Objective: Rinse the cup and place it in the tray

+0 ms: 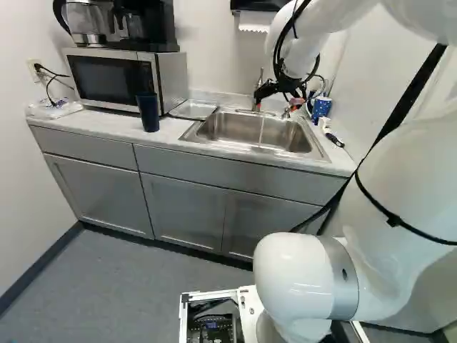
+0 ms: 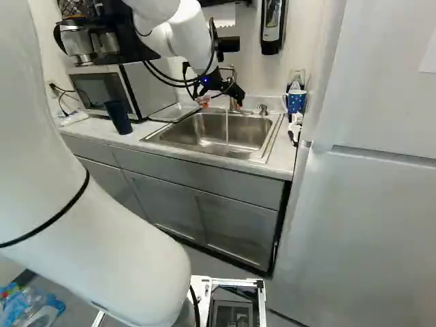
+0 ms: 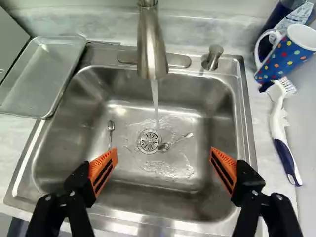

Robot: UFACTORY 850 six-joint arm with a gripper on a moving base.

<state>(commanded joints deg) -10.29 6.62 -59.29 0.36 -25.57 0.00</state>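
Note:
In the right base view my gripper [image 2: 221, 102] hangs over the sink. The wrist view shows the gripper [image 3: 164, 157] open above the basin, nothing between its orange pads. A blue cup with coloured dots and a white handle [image 3: 286, 53] leans at the counter's back corner, beyond the sink's tap-handle side. The flat metal tray [image 3: 44, 74] lies on the opposite side of the sink, beside the microwave. A dark blue tumbler [image 1: 148, 113] stands upright on the counter in front of the microwave. Water [image 3: 155, 98] runs from the faucet [image 3: 150, 47] into the sink [image 3: 126, 190].
Two spoons, one [image 3: 110, 129] apart and one [image 3: 175, 142] at the drain, lie in the basin. A white and blue brush [image 3: 280, 131] lies beside the sink near the dotted cup. The microwave [image 1: 114, 77] carries a coffee maker [image 1: 132, 25]. A refrigerator [image 2: 381, 191] stands at the right.

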